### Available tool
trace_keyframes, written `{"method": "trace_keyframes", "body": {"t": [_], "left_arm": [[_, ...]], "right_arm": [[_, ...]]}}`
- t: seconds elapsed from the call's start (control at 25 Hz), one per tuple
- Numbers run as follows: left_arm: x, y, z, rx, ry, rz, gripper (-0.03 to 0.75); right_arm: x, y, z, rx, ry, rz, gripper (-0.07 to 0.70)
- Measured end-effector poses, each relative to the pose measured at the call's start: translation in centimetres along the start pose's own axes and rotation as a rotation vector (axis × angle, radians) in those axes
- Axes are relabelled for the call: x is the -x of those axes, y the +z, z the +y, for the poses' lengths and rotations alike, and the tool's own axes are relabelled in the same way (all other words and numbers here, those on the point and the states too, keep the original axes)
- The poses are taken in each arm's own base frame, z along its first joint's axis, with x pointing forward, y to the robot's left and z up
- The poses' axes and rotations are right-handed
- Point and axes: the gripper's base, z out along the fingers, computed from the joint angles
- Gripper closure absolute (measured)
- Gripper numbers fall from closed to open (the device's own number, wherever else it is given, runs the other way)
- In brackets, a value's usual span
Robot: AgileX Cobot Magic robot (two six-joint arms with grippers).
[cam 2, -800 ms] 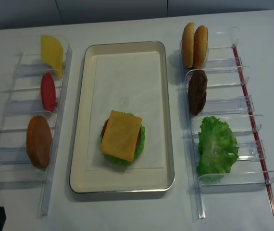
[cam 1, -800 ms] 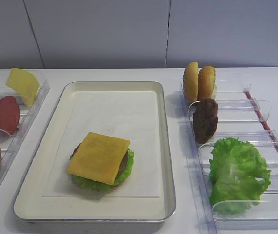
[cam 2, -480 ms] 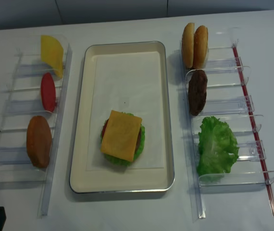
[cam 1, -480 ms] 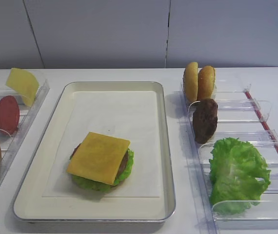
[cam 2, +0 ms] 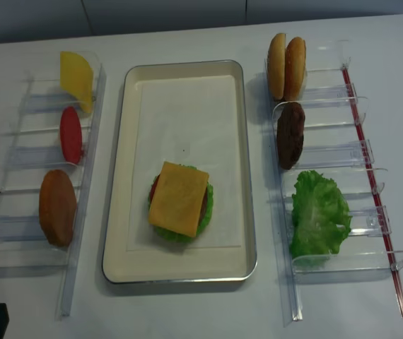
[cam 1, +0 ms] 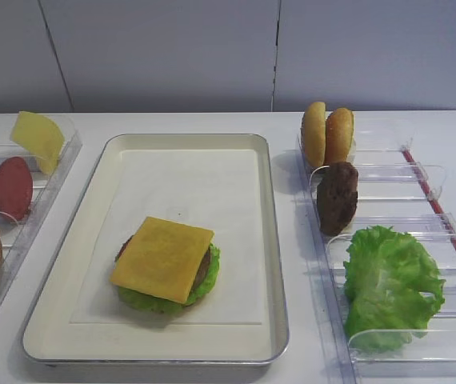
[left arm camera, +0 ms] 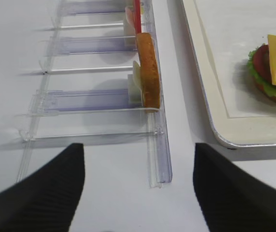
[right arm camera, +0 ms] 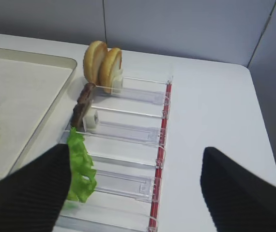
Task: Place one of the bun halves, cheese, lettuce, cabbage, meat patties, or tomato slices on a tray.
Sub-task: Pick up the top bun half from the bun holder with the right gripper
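Risk first, from the left. The left gripper hangs with its jaws spread and empty over the table's near-left area, just short of the clear plastic rack along the left edge. Its pieces stand on edge, so a careless approach could, I judge, tip the golden-brown domed bun top flat or nudge the light rack. On the shallow cream metal tray with a white paper liner, the stack sits toward the near end, and its yellow-orange square cheese slice lies skewed; anything dropped on it off-centre might slide. The right gripper is likewise wide open and holding nothing, short of the near end of the clear plastic rack along the right edge.

Contents: the left rack holds, far to near, another yellow cheese slice, a dull red oval tomato slice, then the bun top. On the tray, cheese tops a patty, a red edge, ruffled lettuce and a brown base. The right rack holds two pale upright bun halves at its far end, a dark brown grainy meat patty, and a big ruffled green lettuce leaf nearest.
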Motion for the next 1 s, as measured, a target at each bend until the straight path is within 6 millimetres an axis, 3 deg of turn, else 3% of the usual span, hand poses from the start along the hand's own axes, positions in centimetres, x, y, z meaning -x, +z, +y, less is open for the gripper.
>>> {"method": "trace_keyframes", "body": {"t": [0.28, 0.52, 0.8, 1.0], "left_arm": [[0.0, 0.0, 0.0, 0.0, 0.0, 0.0, 0.26], [0.0, 0.0, 0.0, 0.0, 0.0, 0.0, 0.26], [0.0, 0.0, 0.0, 0.0, 0.0, 0.0, 0.26], [0.0, 0.0, 0.0, 0.0, 0.0, 0.0, 0.26]], "right_arm": [[4.4, -0.2, 0.3, 0.066, -0.019, 0.007, 0.088], [8.4, 1.3, 1.4, 0.226, -0.036, 0.083, 0.09], [12.6, 5.4, 3.3, 0.536, 0.005, 0.163, 0.134], [15.3, 8.7, 4.3, 0.659, 0.019, 0.219, 0.14]]}}
